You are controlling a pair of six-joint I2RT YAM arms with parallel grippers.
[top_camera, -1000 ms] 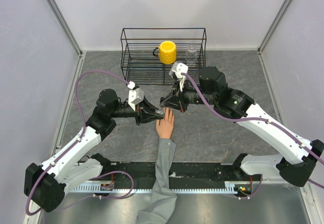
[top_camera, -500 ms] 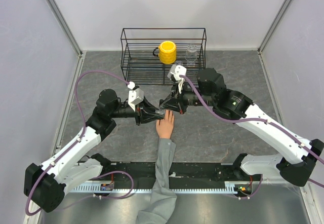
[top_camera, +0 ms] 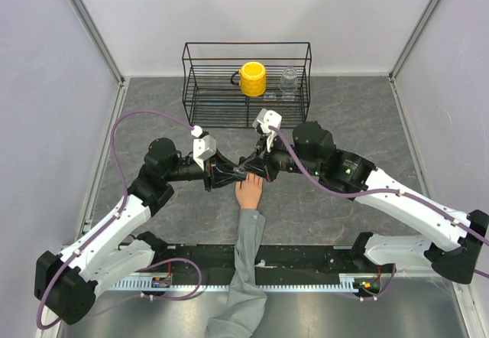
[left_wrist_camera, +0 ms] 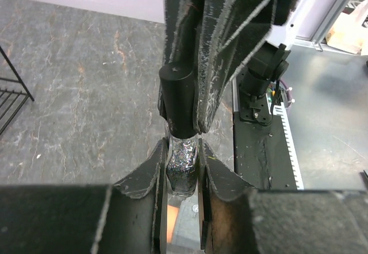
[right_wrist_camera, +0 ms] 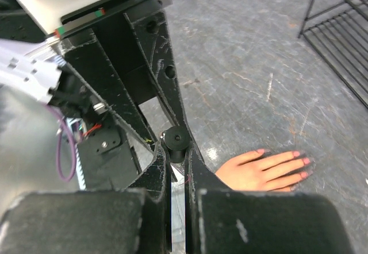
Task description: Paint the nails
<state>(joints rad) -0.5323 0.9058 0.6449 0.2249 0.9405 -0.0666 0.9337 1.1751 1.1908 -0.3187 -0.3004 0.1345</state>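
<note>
Our left gripper pinches a glitter polish bottle, and our right gripper is clamped on its black cap. The mannequin hand lies on the bench just beneath where they meet. Its fingers point away from the arm bases, nails at the far end. Since a second ago, the right arm has swung lower and closer to the left one. The hand has not moved.
</note>
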